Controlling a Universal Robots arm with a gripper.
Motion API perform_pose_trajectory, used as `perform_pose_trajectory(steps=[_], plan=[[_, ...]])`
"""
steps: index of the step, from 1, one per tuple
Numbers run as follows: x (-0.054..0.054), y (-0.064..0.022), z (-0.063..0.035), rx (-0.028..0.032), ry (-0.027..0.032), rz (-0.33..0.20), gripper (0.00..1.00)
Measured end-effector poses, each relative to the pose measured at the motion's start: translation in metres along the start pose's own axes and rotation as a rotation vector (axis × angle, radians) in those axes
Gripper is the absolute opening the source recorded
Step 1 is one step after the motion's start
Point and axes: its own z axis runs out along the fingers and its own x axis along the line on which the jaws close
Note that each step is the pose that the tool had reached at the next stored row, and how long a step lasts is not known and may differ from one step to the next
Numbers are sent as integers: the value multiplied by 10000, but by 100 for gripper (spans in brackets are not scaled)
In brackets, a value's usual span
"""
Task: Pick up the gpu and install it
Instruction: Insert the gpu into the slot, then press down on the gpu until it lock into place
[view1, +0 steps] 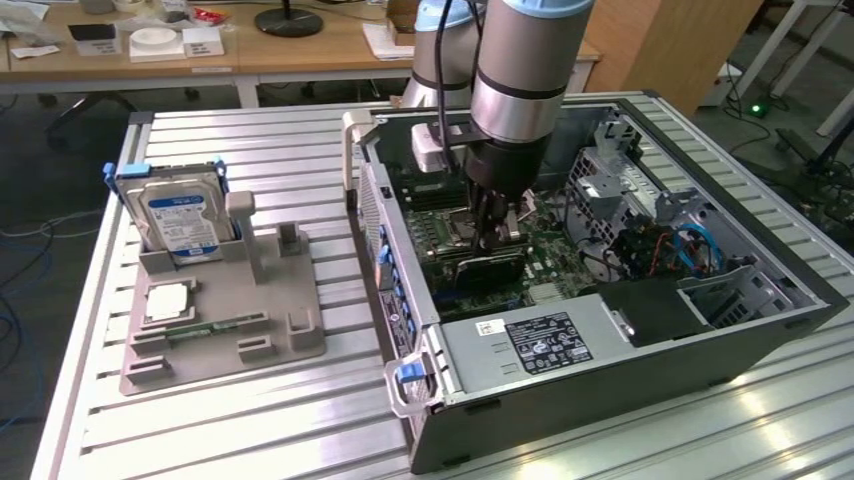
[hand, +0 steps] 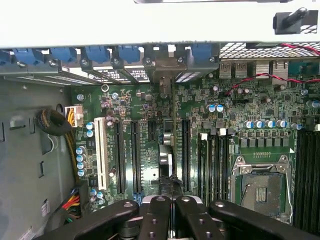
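From the wrist view, the gripper (hand: 172, 220) sits closest, its black fingers (hand: 155, 220) pressed together on the top edge of the gpu (hand: 166, 152), which stands edge-on and upright over the green motherboard (hand: 220, 130), in line with the long black expansion slots (hand: 134, 155); whether the card is fully seated cannot be told. Beyond it the empty processor socket (hand: 260, 187) lies near the memory slots, and a bundle of yellow and red wires (hand: 72, 202) runs along the grey case wall. In the exterior view, the open computer case (view1: 601, 340) lies on its side on the slatted metal worktop (view1: 267, 420), taking up the half toward the exterior view's right, with the arm (view1: 527, 70) reaching straight down into it (the gripper (view1: 491, 232) is low over the board, the dark gpu (view1: 483, 268) just under it). Toward the exterior view's left stands a grey fixture tray (view1: 220, 310), holding a silver hard drive (view1: 180, 215) upright at its far end. Farther back, a wooden desk (view1: 200, 55) runs along the room.
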Motion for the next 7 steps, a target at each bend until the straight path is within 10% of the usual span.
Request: perform_pose_trajectory(steps=[7], plan=[[0, 0, 0, 0, 0, 0, 10]])
